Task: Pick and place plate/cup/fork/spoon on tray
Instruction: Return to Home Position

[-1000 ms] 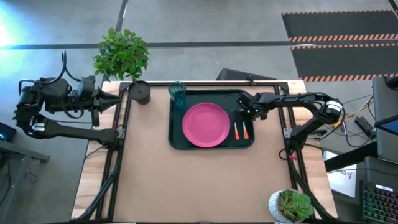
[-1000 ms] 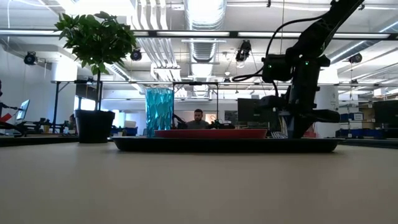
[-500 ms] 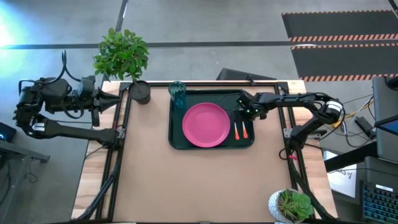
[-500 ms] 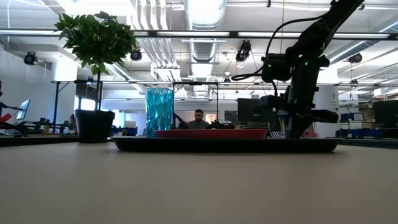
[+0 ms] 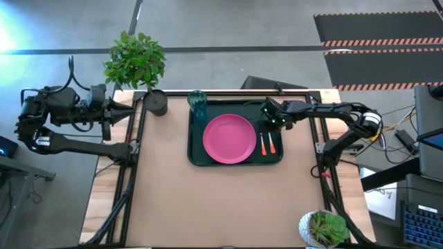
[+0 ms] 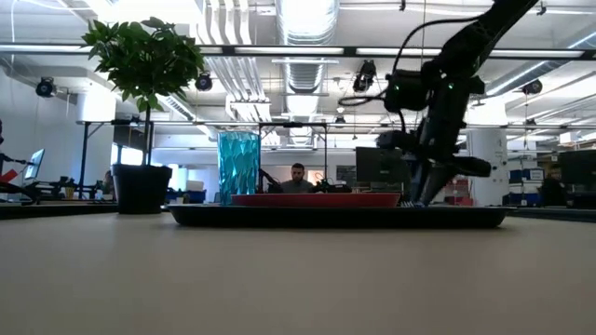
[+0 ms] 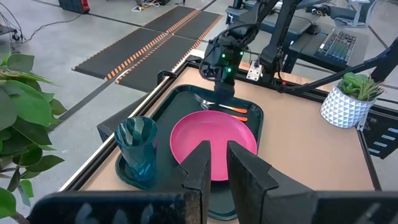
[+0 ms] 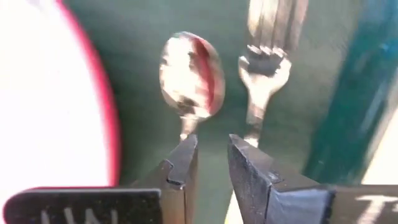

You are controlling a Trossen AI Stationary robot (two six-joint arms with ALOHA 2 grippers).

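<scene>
In the high view, the tray is seen at the far middle of the desk, with the plate lying flat in it, the spoon and fork side by side just right of the plate, and the cup at the tray's far left corner. The right end effector is held over the cutlery's far ends, while the left end effector is parked off the desk's left edge. In the low view, the cup stands upright. In the right wrist view, the fingers are seen slightly parted and empty, above the spoon and fork. In the left wrist view, the fingers are narrowly parted, gripping nothing.
</scene>
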